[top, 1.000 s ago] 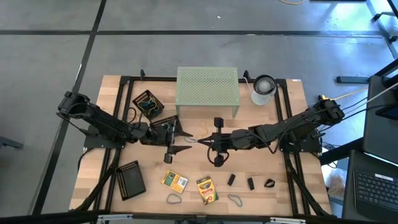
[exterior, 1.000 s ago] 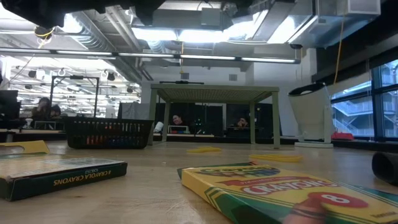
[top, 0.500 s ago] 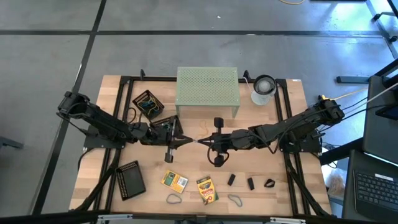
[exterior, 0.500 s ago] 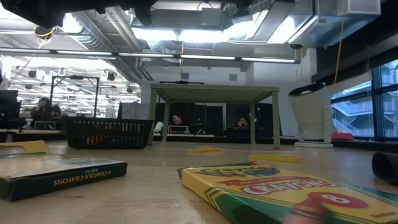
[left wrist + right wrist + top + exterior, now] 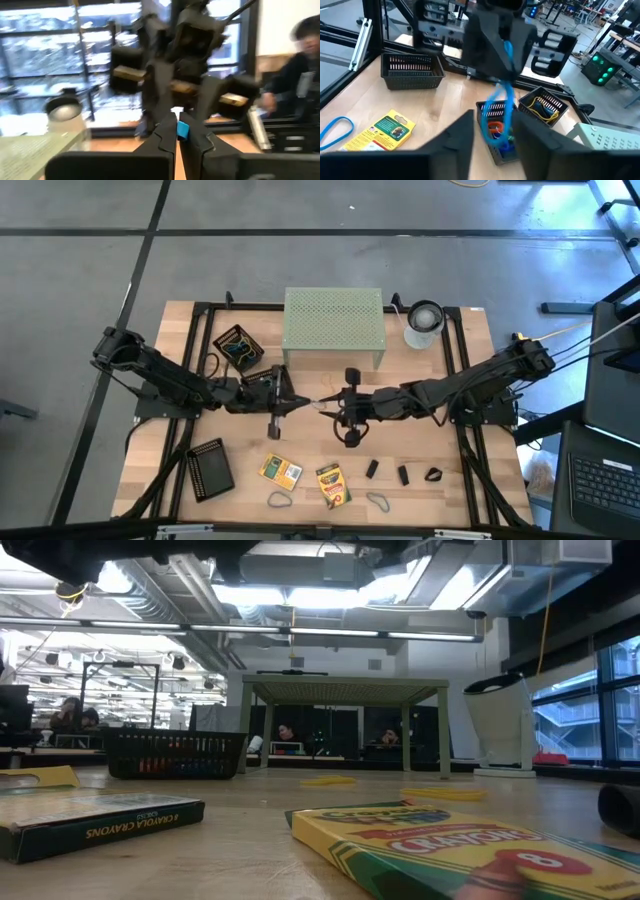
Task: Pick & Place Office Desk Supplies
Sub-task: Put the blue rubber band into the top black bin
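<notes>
You are getting even, bright light over the tabletop (image 5: 440, 430) in the overhead view, with only soft shadows lying under the arms. In the low view, ceiling lights (image 5: 300, 590) are glaring white, and the nearest crayon box (image 5: 440, 850) is going soft at close range while the far room is staying sharper. The left wrist view is smearing heavily, with the window (image 5: 60, 65) behind washing out. The right wrist view is blurring around the blue rubber band (image 5: 502, 110), and its own fingers (image 5: 455, 150) are showing dark and unfocused.
</notes>
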Controlling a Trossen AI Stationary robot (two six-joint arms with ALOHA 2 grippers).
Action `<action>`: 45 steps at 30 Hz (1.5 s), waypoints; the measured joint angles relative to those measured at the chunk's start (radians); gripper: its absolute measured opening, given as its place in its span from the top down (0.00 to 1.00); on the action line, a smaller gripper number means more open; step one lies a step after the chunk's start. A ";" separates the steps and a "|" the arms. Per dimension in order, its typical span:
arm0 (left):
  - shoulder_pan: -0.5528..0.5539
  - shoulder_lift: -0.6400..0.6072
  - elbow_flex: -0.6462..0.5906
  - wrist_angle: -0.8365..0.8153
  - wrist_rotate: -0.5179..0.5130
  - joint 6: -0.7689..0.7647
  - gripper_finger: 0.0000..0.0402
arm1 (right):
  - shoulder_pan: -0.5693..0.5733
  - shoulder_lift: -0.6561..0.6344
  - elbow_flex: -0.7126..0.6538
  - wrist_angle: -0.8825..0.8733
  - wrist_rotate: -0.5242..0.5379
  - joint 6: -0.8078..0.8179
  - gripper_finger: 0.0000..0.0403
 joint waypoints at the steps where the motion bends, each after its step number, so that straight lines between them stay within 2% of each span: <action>1: 0.000 -0.001 0.000 -0.020 -0.039 -0.015 0.99 | 0.000 -0.006 0.000 -0.010 0.000 0.007 0.62; 6: 0.000 -0.036 0.000 -0.252 -0.235 -0.138 0.99 | 0.001 -0.049 0.000 -0.165 0.000 0.094 0.44; 11: 0.000 -0.148 0.000 -0.553 -0.294 -0.305 0.99 | 0.001 -0.067 0.000 -0.300 0.000 0.204 0.35; 16: 0.017 -0.340 0.000 -0.871 -0.393 -0.398 0.99 | 0.001 -0.067 0.000 -0.351 0.000 0.235 0.34; 22: 0.122 -0.569 0.000 -1.332 -0.436 -0.620 0.99 | 0.001 -0.067 0.000 -0.353 -0.001 0.261 0.36; 25: 0.191 -0.623 0.000 -1.537 -0.475 -0.737 0.99 | 0.001 -0.067 0.000 -0.354 -0.001 0.261 0.38; 29: 0.293 -0.631 0.000 -1.747 -0.532 -0.883 0.99 | 0.001 -0.067 0.000 -0.354 -0.001 0.261 0.40; 33: 0.387 -0.604 0.000 -1.815 -0.538 -0.944 0.99 | 0.001 -0.067 0.000 -0.354 -0.001 0.260 0.41; 39: 0.483 -0.537 0.000 -1.782 -0.552 -0.874 0.99 | 0.001 -0.067 0.000 -0.354 -0.001 0.260 0.41; 45: 0.544 -0.447 0.000 -1.774 -0.552 -0.867 0.99 | 0.001 -0.067 0.000 -0.355 -0.001 0.260 0.41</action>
